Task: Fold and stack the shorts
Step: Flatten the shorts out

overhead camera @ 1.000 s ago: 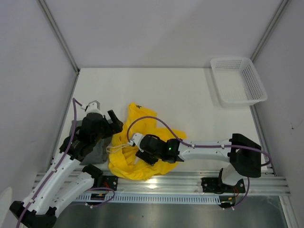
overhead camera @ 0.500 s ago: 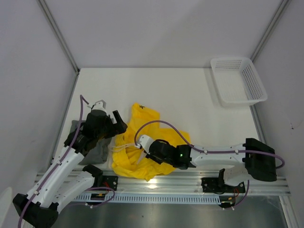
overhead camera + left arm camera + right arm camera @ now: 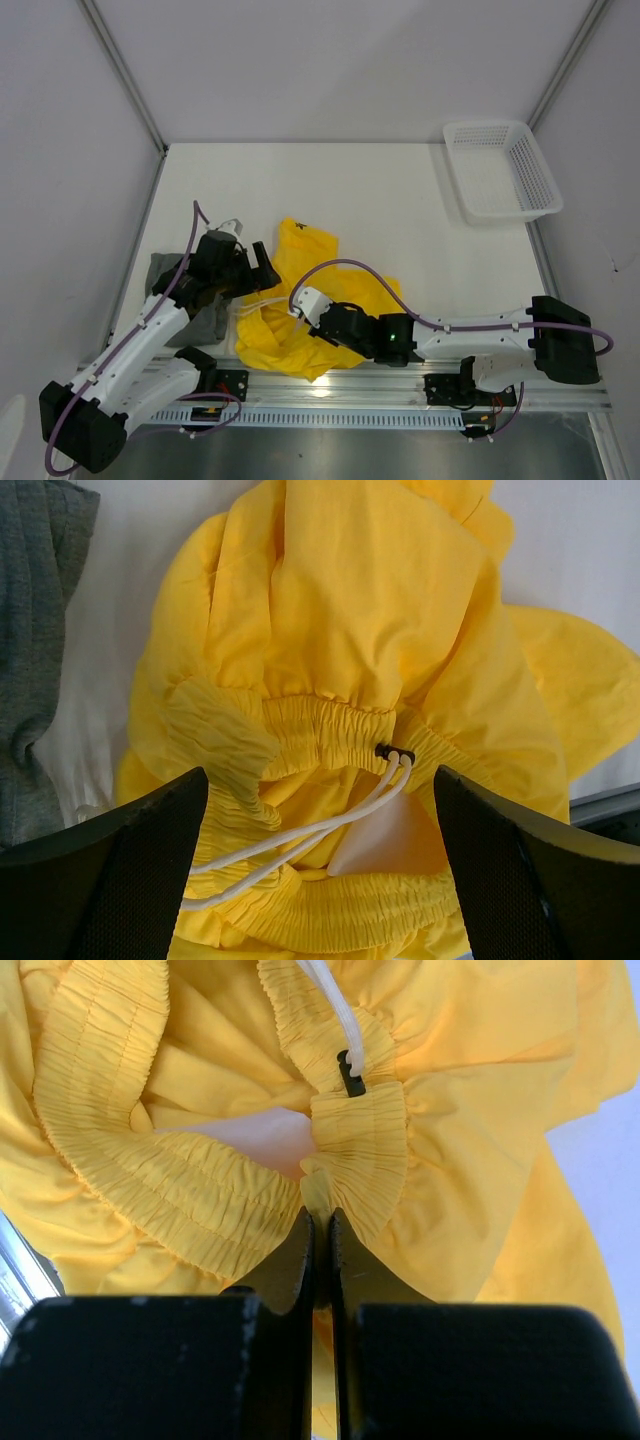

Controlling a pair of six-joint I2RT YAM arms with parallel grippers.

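Yellow first: clamping the right hand (image 3: 320,1222) on the gathered waistband (image 3: 360,1130) of the yellow shorts (image 3: 305,245) bunched at the near edge of the desk (image 3: 400,200) beside the grey shorts (image 3: 165,268), hovering the left hand (image 3: 318,775) open above the band, ideally gripping opposite and pulling evenly apart.

a white mesh basket (image 3: 500,175) sits at the white table's (image 3: 400,210) far right corner.

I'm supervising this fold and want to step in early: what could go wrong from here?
1. The right claw pinches only a small bit of the waistband of the yellow shorts; a pull may slip it free.
2. The loose white drawstring lies under the open left claw and could get caught instead of the cloth.
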